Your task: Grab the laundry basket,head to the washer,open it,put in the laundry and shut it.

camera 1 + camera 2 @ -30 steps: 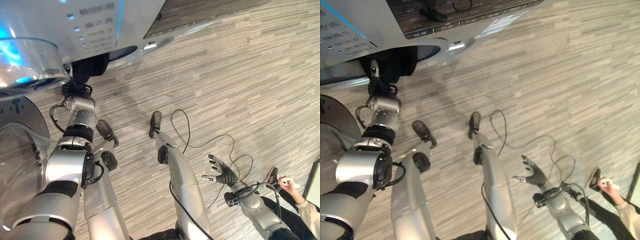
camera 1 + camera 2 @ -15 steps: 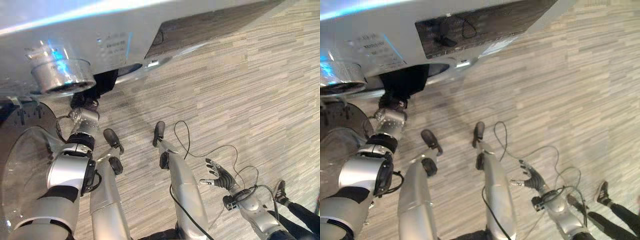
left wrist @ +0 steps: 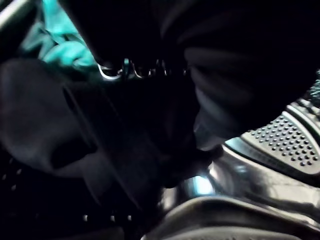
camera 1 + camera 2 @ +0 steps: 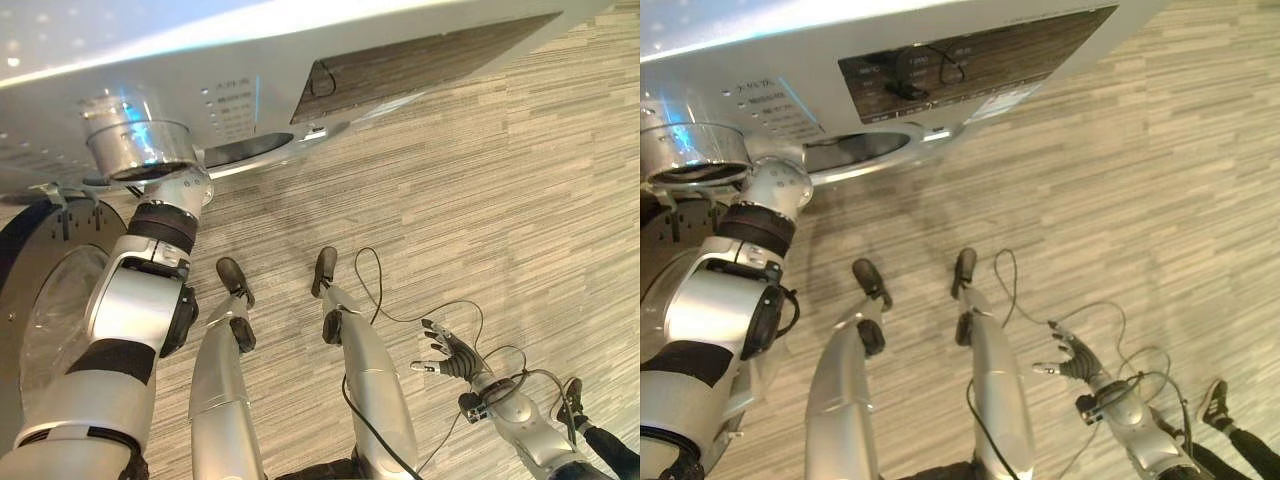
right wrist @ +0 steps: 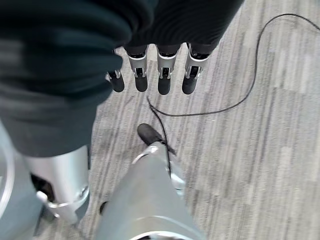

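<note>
Left arm: extended toward 11 o'clock, hand hidden.
Right hand [image 4: 447,355]: held low at 4 o'clock, fingers [image 5: 163,75] spread straight.

The washer [image 4: 760,60] has a smooth, glossy pale shell with a dark glossy control panel [image 4: 970,60]. Its open door [image 4: 50,300] is clear, shiny glass in a dark rim. The drum wall [image 3: 285,145] is polished, perforated metal. Teal laundry [image 3: 60,45] looks like soft cloth. The floor [image 4: 500,180] is matt, wood-grained planking.
</note>
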{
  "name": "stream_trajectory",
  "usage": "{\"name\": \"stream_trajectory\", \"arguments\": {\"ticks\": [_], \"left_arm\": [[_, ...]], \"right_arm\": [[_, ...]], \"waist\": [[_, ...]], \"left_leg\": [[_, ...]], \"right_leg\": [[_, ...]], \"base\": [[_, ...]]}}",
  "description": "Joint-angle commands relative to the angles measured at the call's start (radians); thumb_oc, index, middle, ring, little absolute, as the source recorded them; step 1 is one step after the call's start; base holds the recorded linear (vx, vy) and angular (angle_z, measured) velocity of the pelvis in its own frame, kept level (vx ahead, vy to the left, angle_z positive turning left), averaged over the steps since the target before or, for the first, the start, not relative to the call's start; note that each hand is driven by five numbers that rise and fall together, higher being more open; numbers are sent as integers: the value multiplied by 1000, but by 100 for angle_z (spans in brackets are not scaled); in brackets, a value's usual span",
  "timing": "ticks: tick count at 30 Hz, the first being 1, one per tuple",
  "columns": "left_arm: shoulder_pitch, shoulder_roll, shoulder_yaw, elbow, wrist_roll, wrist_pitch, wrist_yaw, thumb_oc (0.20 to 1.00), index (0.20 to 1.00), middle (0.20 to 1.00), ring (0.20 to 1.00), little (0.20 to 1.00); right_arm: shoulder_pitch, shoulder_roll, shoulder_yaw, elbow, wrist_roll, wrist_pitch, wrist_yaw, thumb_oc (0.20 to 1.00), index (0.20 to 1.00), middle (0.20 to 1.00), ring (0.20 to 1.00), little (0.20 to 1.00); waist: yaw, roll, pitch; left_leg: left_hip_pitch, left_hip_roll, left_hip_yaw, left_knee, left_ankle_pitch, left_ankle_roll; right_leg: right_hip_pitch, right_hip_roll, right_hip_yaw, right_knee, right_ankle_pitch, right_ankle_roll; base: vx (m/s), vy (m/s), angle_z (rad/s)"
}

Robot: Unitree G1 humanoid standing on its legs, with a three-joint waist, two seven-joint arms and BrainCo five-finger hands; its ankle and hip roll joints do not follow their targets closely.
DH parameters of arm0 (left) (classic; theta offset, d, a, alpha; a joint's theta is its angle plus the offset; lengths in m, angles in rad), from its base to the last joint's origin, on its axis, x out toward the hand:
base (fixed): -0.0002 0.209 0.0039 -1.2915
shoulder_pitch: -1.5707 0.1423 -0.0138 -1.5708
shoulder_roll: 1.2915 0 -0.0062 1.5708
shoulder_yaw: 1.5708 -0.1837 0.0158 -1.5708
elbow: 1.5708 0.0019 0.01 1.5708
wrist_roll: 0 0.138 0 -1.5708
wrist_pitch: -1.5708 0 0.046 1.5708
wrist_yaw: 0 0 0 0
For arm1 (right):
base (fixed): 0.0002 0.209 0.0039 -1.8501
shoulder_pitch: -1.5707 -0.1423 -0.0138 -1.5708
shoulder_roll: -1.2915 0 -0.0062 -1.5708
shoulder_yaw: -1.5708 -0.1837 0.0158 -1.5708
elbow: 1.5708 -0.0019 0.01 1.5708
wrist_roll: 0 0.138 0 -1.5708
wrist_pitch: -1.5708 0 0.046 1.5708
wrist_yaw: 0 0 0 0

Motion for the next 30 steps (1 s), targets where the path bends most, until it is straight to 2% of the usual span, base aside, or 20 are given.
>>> {"name": "stream_trajectory", "arguments": {"ticks": [1,7,10,12,14,17,19,20,21,27,28,30], "left_arm": [[-71,24,37,72,117,12,1,1000,1000,1000,1000,1000],[-17,31,81,169,206,67,-17,1000,1000,1000,1000,1000],[1,32,77,181,238,77,-22,1000,1000,1000,1000,1000],[36,36,65,206,275,112,-52,1000,1000,1000,1000,1000],[59,44,50,233,332,143,-72,1000,1000,1000,1000,1000],[89,42,50,240,351,154,-83,1000,1000,1000,1000,1000],[119,44,31,254,448,171,-77,1000,1000,1000,1000,1000],[118,45,32,254,451,172,-76,1000,1000,1000,1000,1000],[140,39,65,262,437,162,-70,1000,1000,1000,1000,1000],[311,-33,84,214,506,152,-77,1000,1000,1000,1000,1000],[412,-66,68,187,601,146,-64,1000,1000,1000,1000,1000],[569,-126,69,120,633,125,-56,1000,1000,1000,1000,1000]], "right_arm": [[66,-63,-28,-14,-2,1,-19,1000,1000,1000,1000,1000],[78,-73,-18,-14,1,-7,-6,1000,1000,1000,1000,1000],[83,-77,-18,-16,6,-9,-2,1000,1000,1000,1000,1000],[82,-86,-19,-19,7,-12,8,1000,1000,1000,1000,1000],[80,-85,-13,-25,6,-14,20,1000,1000,1000,1000,1000],[73,-84,-5,-25,5,-13,22,1000,1000,1000,1000,1000],[60,-75,14,-12,3,-16,29,1000,1000,1000,1000,1000],[58,-74,15,-10,3,-17,29,1000,1000,1000,1000,1000],[52,-61,24,-3,0,-18,28,1000,1000,1000,1000,1000],[16,-1,62,78,-29,-24,11,1000,1000,1000,1000,1000],[0,22,66,110,-40,-30,-2,1000,1000,1000,1000,1000],[-22,60,52,167,-30,-34,-21,1000,1000,1000,1000,1000]], "waist": [[-3,13,-27],[-21,1,-32],[-25,-1,-37],[-23,0,-44],[-22,5,-48],[-20,4,-49],[-17,8,-46],[-17,6,-44],[-9,7,-40],[21,18,-26],[44,22,-20],[76,33,-31]], "left_leg": [[-11,4,-68,68,-112,-62],[-36,11,-57,60,-102,-76],[-36,12,-56,48,-96,-80],[-32,14,-54,38,-89,-84],[-21,14,-53,33,-83,-84],[-3,12,-53,31,-82,-82],[29,11,-55,27,-77,-80],[32,11,-54,26,-76,-80],[69,3,-60,7,-71,-76],[194,-30,-77,-89,-23,-80],[246,-42,-82,-133,6,-87],[308,-55,-94,-187,43,-97]], "right_leg": [[65,-45,5,-24,32,123],[73,-43,24,-97,78,142],[86,-43,28,-125,95,145],[100,-42,31,-136,109,148],[109,-41,33,-134,113,150],[122,-41,32,-129,115,150],[132,-41,30,-109,110,148],[133,-41,30,-109,109,148],[148,-42,28,-87,92,143],[212,-40,24,-67,52,117],[251,-39,13,-81,48,106],[305,-31,1,-109,42,92]], "base": [[-14,42,-9],[-1,17,-10],[-7,-14,-8],[-26,-11,-4],[-32,-8,-4],[-27,0,-1],[-42,-14,-4],[-60,-32,-8],[-46,-36,-7],[-22,-67,4],[-20,-76,24],[-8,-118,20]]}}
